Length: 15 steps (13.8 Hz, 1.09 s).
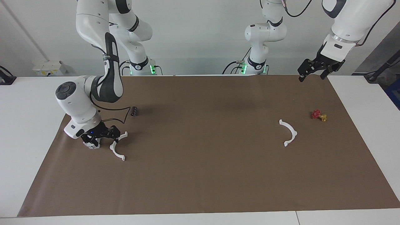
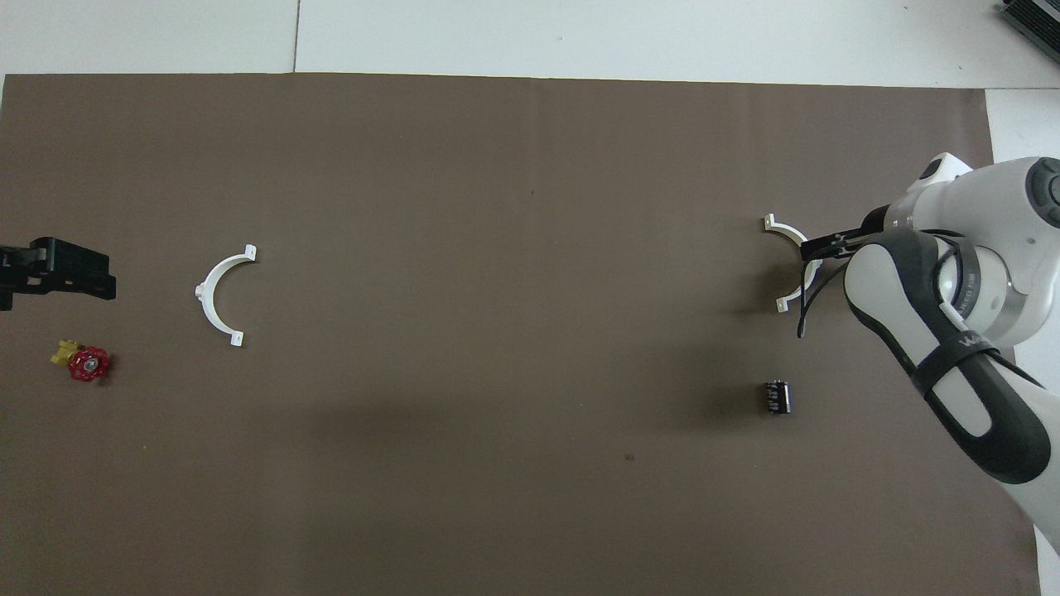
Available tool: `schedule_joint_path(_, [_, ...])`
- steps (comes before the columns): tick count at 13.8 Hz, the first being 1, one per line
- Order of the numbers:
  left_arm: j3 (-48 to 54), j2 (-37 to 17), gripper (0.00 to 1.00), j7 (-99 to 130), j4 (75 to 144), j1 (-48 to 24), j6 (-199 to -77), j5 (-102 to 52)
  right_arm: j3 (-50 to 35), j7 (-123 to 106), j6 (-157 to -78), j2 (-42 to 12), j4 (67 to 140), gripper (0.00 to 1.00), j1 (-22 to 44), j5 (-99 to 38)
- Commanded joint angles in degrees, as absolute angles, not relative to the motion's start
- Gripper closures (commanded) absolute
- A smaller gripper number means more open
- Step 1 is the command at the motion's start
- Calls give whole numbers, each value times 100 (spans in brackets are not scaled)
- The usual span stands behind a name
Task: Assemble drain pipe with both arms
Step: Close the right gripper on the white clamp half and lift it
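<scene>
two white franka arms work over a brown mat (image 1: 200, 175) spread on a white counter (image 1: 28, 125). the right arm reaches down at its own end of the mat, and its right pincer (image 1: 101, 135) hangs low over one white half-ring (image 1: 117, 151) of the drain pipe, released, the fingers spread and gripping nothing. whether a fingertip touches the ring cannot be told. in the overhead view the right pincer (image 2: 824, 246) covers the middle of that half-ring (image 2: 778, 228), so only the ring's two tabbed ends show. a grey-white boxy block (image 1: 93, 144) sits just beside this half-ring, toward the right arm's end of the counter, mostly hidden under the pincer. a small dark cylinder (image 1: 134, 111) lies nearer to the robots than this half-ring.

the second half-ring (image 1: 289, 132) lies flat on the mat, well apart from the first, toward the left arm's end of the counter. a small red and yellow valve (image 1: 318, 115) rests beside the second half-ring, a little nearer to the robots and closer to the left arm's end. the left arm waits, its left pincer (image 1: 314, 73) raised over the mat's edge, well clear of the valve, released and empty.
</scene>
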State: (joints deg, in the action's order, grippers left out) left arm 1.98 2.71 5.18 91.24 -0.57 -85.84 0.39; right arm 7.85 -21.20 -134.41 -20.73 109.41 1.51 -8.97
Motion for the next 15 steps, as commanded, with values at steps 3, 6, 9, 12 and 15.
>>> schedule_joint_path(3, [158,387,0,431,9237,-88,-8684,9,712,-2364,-13957,-2329,10943,1,176,-1125])
schedule_joint_path(6, [149,387,0,431,9237,-88,-8684,9,703,-2382,-14054,-2399,10986,1,220,-1195])
schedule_joint_path(9, [158,387,0,431,9237,-88,-8684,9,703,-2452,-13835,-2356,11004,3,150,-1204])
schedule_joint_path(12, [150,387,0,431,9237,-88,-8684,9,712,-2443,-13694,-2320,11004,14,167,-1204])
schedule_joint_path(15, [158,387,0,431,9237,-88,-8684,9,712,-2505,-13702,-2320,11021,74,193,-1204])
